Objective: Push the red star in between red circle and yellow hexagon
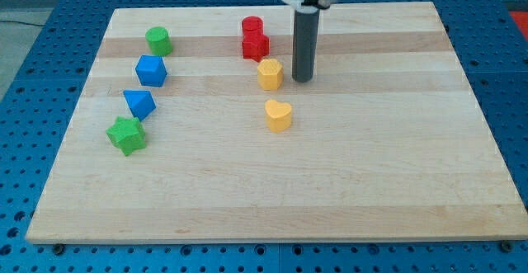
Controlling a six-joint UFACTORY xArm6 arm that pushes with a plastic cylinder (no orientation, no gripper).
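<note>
The red circle [252, 25] stands near the board's top centre. The red star [256, 45] sits just below it, touching it. The yellow hexagon [270, 73] sits just below and slightly right of the star, close to it. My tip [303, 79] rests on the board just right of the yellow hexagon, a small gap apart from it, and lower right of the red star.
A yellow heart [279, 115] lies below the hexagon. At the view's left are a green cylinder [158, 40], a blue cube, a blue triangle-like block [139, 103] and a green star [126, 134]. The wooden board [396, 166] sits on a blue perforated table.
</note>
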